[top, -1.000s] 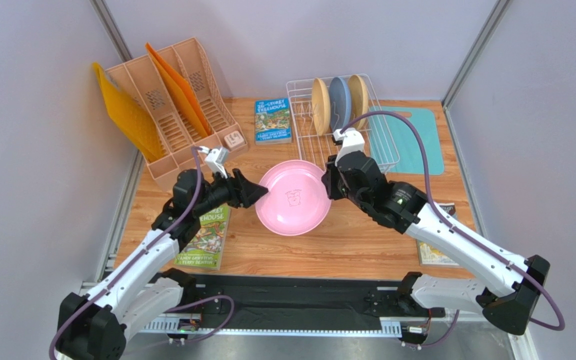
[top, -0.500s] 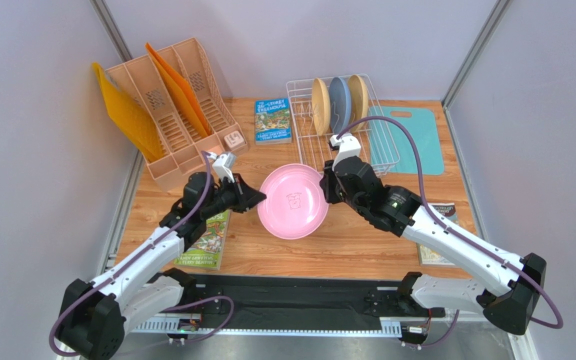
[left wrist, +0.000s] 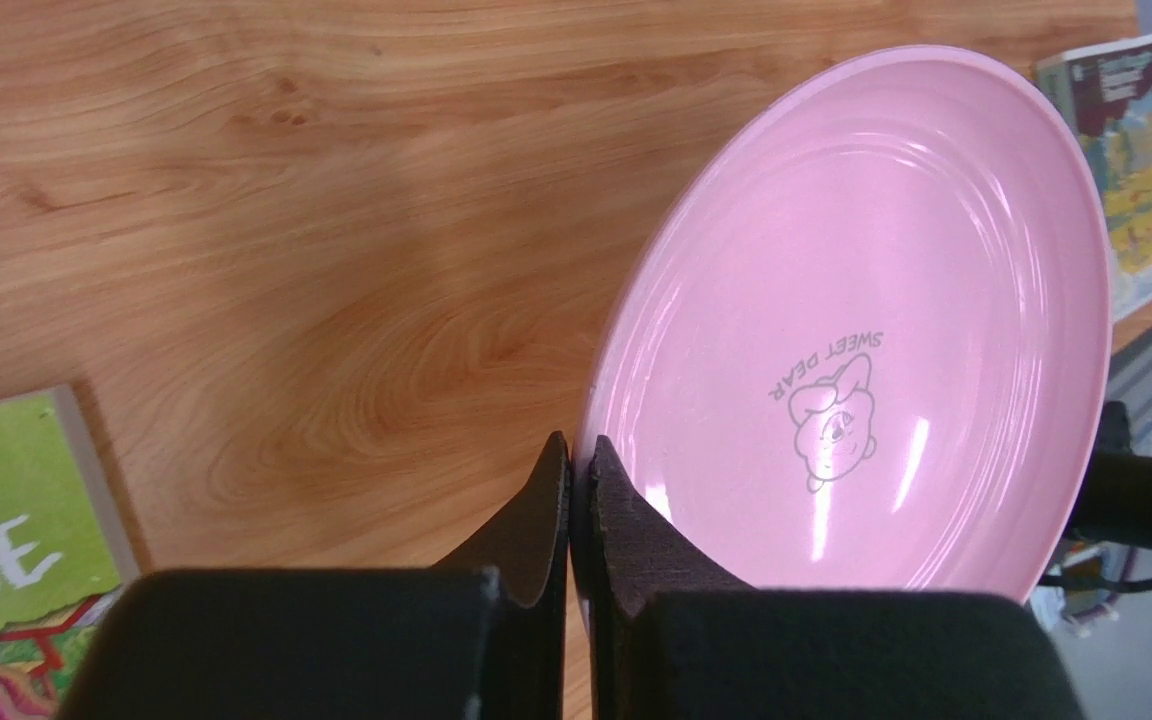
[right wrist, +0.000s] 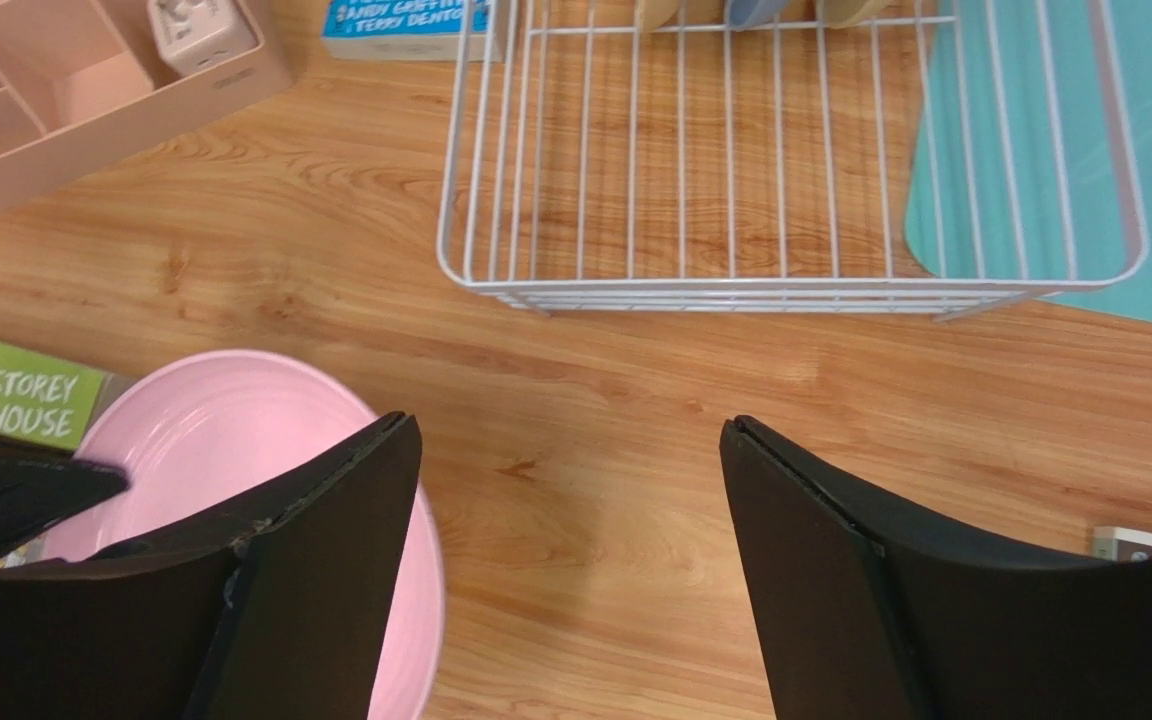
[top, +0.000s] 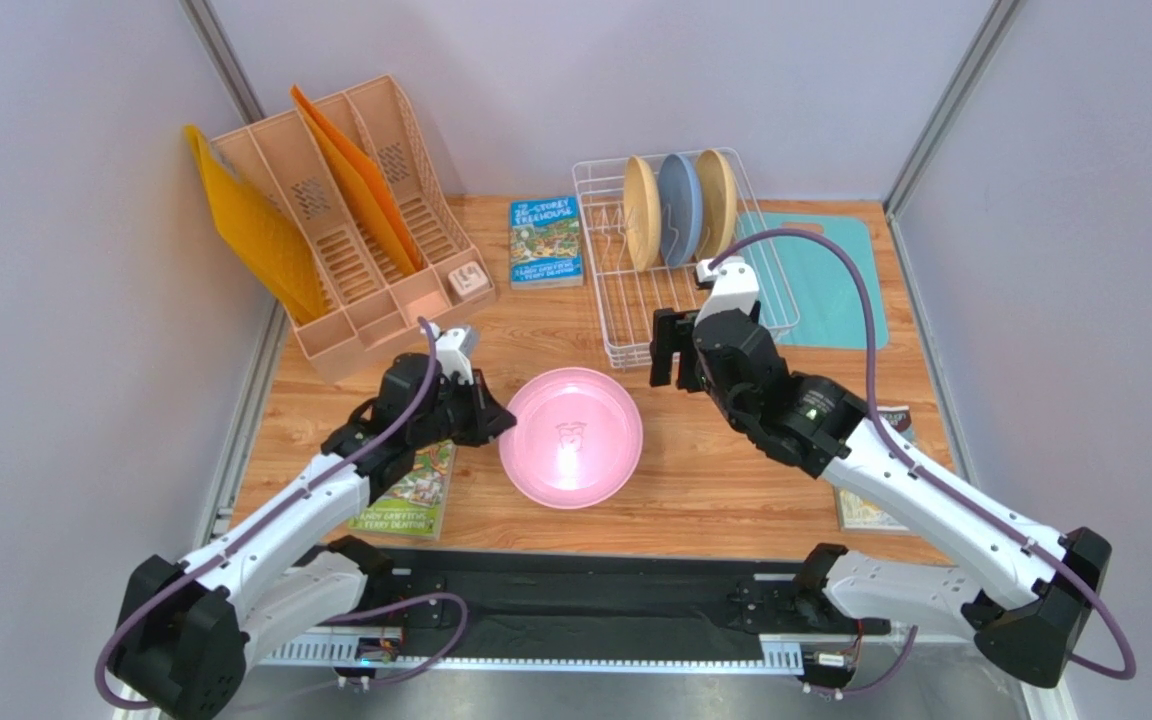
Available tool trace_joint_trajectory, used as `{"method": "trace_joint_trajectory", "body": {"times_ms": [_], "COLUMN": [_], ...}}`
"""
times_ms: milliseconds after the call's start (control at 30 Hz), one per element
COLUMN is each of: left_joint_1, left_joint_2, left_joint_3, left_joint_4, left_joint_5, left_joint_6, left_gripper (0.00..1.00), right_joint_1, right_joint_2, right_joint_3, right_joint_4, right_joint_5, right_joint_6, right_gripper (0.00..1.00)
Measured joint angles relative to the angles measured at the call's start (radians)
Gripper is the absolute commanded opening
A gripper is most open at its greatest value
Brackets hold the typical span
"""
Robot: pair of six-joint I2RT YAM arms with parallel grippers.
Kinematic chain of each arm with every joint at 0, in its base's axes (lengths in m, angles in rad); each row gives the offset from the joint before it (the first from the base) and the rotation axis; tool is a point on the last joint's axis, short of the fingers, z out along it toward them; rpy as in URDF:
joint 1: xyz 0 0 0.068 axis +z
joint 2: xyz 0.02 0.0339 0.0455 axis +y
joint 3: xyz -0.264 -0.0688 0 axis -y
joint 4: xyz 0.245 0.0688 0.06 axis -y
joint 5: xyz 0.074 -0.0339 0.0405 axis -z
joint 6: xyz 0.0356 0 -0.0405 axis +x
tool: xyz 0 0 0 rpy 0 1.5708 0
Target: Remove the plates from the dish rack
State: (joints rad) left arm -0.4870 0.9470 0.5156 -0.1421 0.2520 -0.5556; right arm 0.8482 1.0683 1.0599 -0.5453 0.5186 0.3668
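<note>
A pink plate (top: pixel 572 437) hangs low over the middle of the table, tilted, and my left gripper (top: pixel 503 419) is shut on its left rim. In the left wrist view the black fingers (left wrist: pixel 620 525) pinch the pink plate's (left wrist: pixel 868 330) edge. My right gripper (top: pixel 671 350) is open and empty, apart from the plate, just in front of the white wire dish rack (top: pixel 620 323). Its view shows the dish rack's (right wrist: pixel 778 293) near rim and the pink plate (right wrist: pixel 237 435) at lower left. Two tan plates (top: pixel 641 212) (top: pixel 716 195) and a blue plate (top: pixel 678 203) stand upright at the rack's back.
A peach slotted organiser (top: pixel 342 225) with orange folders stands at the back left. Books lie behind the plate (top: pixel 545 240), by the left arm (top: pixel 414 480) and at the right edge (top: pixel 871 503). A teal mat (top: pixel 826 278) lies right of the rack.
My right gripper let go of the pink plate, opened and pulled back toward the rack. My left gripper shut on the plate's left rim and lowered it toward the table.
</note>
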Motion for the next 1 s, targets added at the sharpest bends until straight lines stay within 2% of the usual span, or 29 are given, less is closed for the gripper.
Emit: {"method": "trace_joint_trajectory", "body": {"times_ms": [300,533,800,833,933,967,1000], "left_joint_1": [0.0,0.0,0.0,0.0,0.0,0.0,0.0], "left_joint_2": [0.079,0.214,0.322,0.332,0.35,0.354,0.359], "left_joint_3": [0.0,0.035,0.09,0.095,0.105,0.107,0.109], "left_joint_4": [-0.051,-0.044,0.027,0.03,0.035,0.036,0.037], "left_joint_5": [-0.169,-0.325,-0.367,-0.369,-0.377,-0.38,-0.387], "left_joint_6": [0.05,0.105,0.113,0.113,0.111,0.112,0.112], "left_gripper": [0.0,0.0,0.01,0.06,0.08,0.18,0.15], "right_joint_1": [-0.127,-0.234,-0.3,-0.303,-0.308,-0.308,-0.308], "right_joint_2": [0.077,0.283,0.563,0.603,0.699,0.732,0.775], "right_joint_3": [0.071,0.218,0.421,0.455,0.55,0.584,0.632], "right_joint_4": [-0.002,0.021,0.081,0.087,0.096,0.105,0.105], "right_joint_5": [0.039,0.039,0.029,0.031,0.033,0.035,0.04], "right_joint_6": [-0.052,-0.123,-0.224,-0.238,-0.272,-0.284,-0.299], "right_gripper": [0.8,0.79,0.79,0.79,0.78,0.77,0.77]}}
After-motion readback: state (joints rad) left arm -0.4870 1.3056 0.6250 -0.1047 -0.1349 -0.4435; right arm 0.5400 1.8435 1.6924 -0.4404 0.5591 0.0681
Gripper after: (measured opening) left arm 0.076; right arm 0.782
